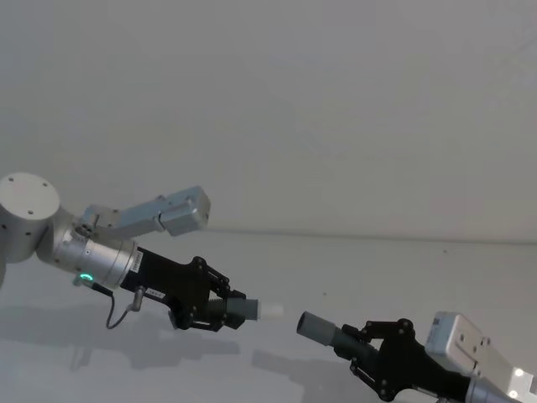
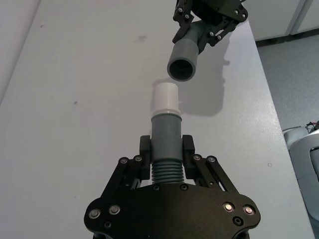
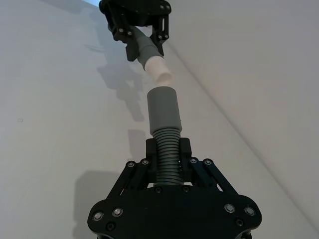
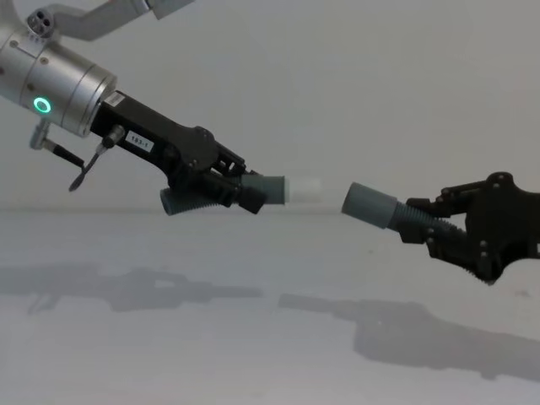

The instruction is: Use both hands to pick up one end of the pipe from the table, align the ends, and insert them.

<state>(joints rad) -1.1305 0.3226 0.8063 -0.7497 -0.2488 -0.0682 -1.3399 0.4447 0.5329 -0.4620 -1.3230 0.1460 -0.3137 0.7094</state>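
Black left gripper (image 4: pixel 221 190) clamped on the ribbed middle of one pipe piece (image 4: pixel 253 191), white tip (image 4: pixel 304 188) thrust forward. Right gripper (image 4: pixel 439 228) clamped likewise on the other piece (image 4: pixel 396 213), grey cuff (image 4: pixel 368 202) facing that tip. Both held well above the tabletop (image 4: pixel 253 337), ends near but apart, cuff slightly lower, apparently for lining up before insertion.

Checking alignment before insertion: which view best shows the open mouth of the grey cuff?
The left wrist view: it looks straight into the grey cuff held by the right hand. The chest, head and right wrist views show the cuff's outside only, a gap away from the whitish tip.
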